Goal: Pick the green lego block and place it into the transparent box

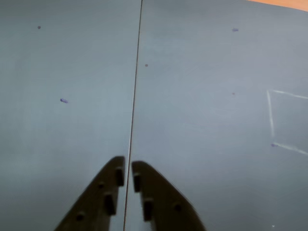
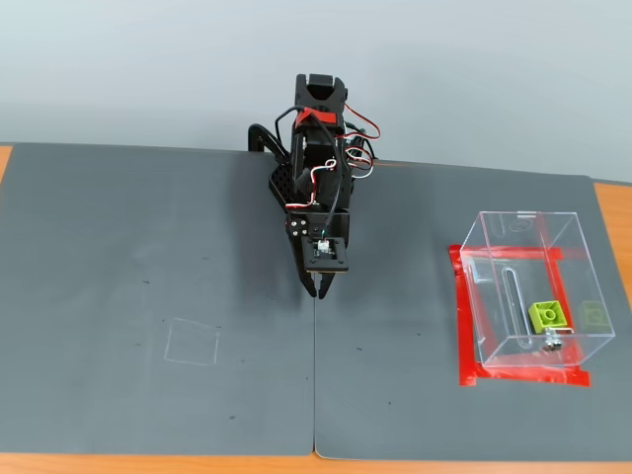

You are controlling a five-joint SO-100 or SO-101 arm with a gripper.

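Observation:
In the fixed view the green lego block (image 2: 548, 315) lies inside the transparent box (image 2: 481, 296), near its front wall and beside a small metal piece. A faint green reflection shows on the clear wall to its right. My gripper (image 2: 321, 289) hangs over the mat seam at the middle of the table, well left of the box. In the wrist view the gripper (image 1: 128, 163) points down at bare grey mat, its dark fingers shut with nothing between them. Neither the block nor the box appears in the wrist view.
The box stands on a red tape square (image 2: 464, 336) at the right. A faint chalk square (image 2: 193, 343) is drawn on the grey mat at the left, and it also shows as a chalk square (image 1: 288, 120) in the wrist view. The wooden table edge (image 2: 612, 207) borders the mat.

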